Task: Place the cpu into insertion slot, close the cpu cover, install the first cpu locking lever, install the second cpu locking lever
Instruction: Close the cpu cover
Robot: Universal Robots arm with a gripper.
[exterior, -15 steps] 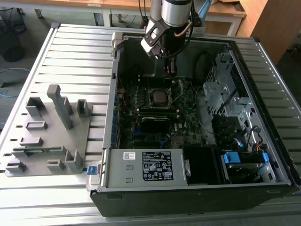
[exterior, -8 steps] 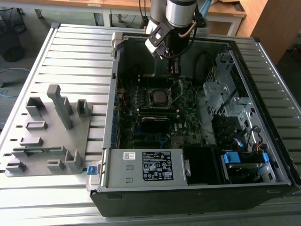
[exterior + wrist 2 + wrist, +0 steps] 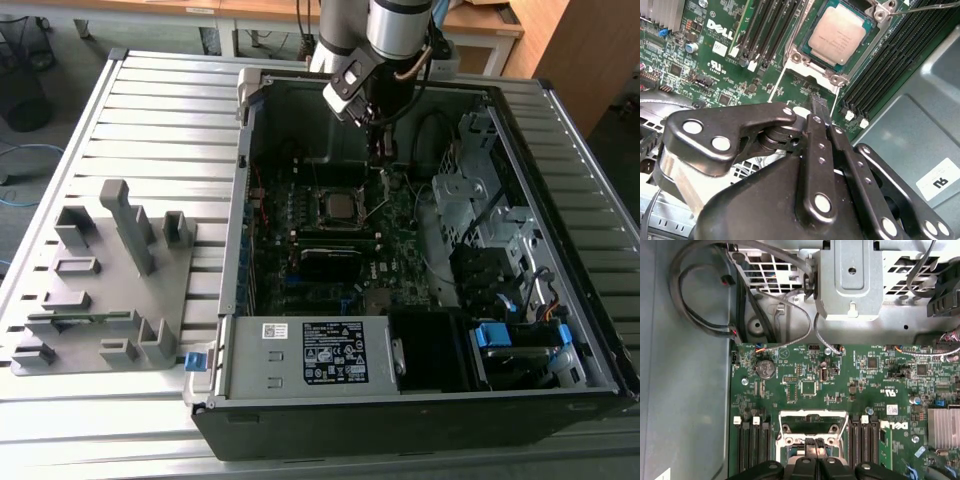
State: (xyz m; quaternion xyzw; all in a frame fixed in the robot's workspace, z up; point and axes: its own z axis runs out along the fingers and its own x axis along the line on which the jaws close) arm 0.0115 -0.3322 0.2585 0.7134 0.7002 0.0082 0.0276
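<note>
Jaws clenched, with nothing seen between them: the gripper (image 3: 818,107) hangs tip-down over the green board (image 3: 705,50), its two black fingers (image 3: 816,135) pressed flat together. In the second wrist view the tip sits just short of the socket's near edge, apart from it. The cpu (image 3: 839,34) lies flat in the socket (image 3: 799,56), square in its seat, its dull silver top bare. Whether the cpu cover is down around it I cannot tell. A thin wire lever (image 3: 925,6) slants away from the socket's far corner. Black memory slots (image 3: 767,35) run along both sides of the socket. In the exterior view the gripper (image 3: 380,158) reaches down into the open computer case (image 3: 400,420), near the cpu (image 3: 341,206) and on the exterior view's right of it. Outside the case, to the exterior view's left, a grey holder (image 3: 110,300) with upright posts stands on the slatted table (image 3: 150,110).
</note>
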